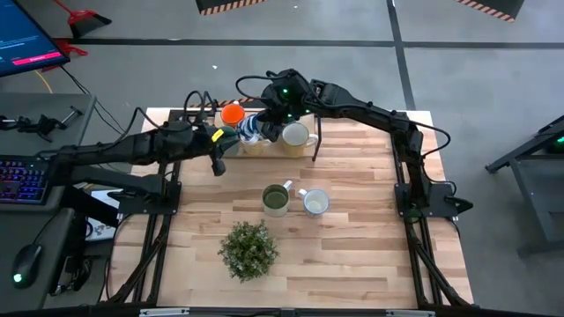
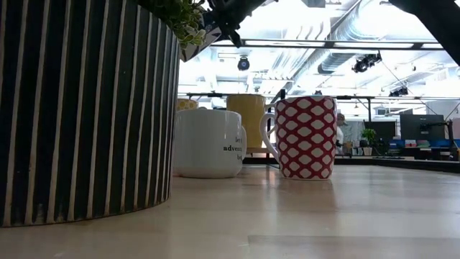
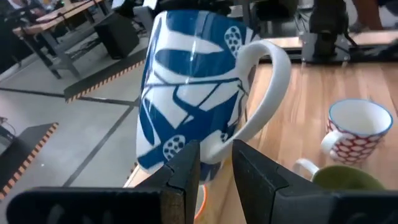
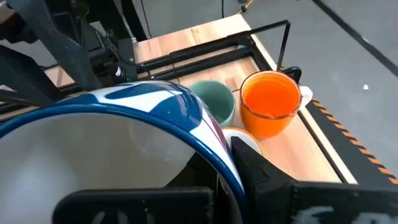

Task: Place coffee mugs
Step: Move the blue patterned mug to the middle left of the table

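While the right tool grips it, blue mug [image 3: 193,93] looks empty.

Glossy glazed ceramic — the blue mug [image 3: 193,93] and orange mug [image 4: 270,102]; matt pale wooden table [image 1: 352,255].

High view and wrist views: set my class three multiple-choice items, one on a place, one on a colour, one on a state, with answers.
1. Where is the plant?
A. between the arms
B. on the table, away from both arms
C. on the floor
2. The mug beside the teal mug is:
A. orange
B. black
C. purple
3. The blue mug is:
A. lying flat
B. in the plant pot
C. gripped at its rim by the right arm's jaws

Answers: B, it stands alone; A, the orange mug touches it; C, the rim runs into those jaws.
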{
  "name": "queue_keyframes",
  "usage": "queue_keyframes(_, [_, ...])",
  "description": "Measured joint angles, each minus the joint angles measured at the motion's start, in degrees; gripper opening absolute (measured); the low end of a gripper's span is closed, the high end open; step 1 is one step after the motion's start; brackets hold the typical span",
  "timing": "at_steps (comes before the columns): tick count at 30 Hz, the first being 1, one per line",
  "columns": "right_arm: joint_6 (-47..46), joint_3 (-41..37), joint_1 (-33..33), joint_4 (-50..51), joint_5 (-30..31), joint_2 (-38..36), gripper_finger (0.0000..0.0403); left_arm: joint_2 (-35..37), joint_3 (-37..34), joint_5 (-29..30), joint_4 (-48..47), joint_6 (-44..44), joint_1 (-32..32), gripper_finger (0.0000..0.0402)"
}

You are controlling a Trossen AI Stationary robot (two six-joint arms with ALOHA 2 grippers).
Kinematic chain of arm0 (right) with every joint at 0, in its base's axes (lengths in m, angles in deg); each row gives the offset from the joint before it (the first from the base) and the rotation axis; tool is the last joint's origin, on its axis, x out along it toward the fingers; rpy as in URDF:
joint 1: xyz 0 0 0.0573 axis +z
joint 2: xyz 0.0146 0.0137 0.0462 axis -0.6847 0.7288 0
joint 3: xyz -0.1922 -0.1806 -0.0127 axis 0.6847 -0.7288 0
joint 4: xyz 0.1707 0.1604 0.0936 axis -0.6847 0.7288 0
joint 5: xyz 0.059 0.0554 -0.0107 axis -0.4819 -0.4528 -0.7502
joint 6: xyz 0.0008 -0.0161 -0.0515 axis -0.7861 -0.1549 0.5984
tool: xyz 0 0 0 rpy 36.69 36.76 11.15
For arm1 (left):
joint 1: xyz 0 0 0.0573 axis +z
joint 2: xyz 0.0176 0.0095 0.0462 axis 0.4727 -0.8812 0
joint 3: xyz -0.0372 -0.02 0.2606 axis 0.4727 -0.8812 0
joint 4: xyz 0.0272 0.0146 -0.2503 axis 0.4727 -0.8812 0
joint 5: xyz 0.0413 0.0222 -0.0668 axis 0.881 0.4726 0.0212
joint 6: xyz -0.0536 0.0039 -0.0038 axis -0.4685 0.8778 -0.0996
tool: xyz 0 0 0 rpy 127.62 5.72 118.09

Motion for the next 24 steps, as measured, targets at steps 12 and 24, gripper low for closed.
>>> queue_keyframes(12, [-0.25,0.0,-1.48,-0.66,-0.02,0.37,0.0,-1.88,4.27,-2.46,-2.12,2.42,0.34,0.0139])
queue_keyframes(24, [-3.22,0.0,-1.38,-2.9,-2.37,0.37,0.0,-5.86,4.27,-1.27,0.8,7.18,0.34,0.0155])
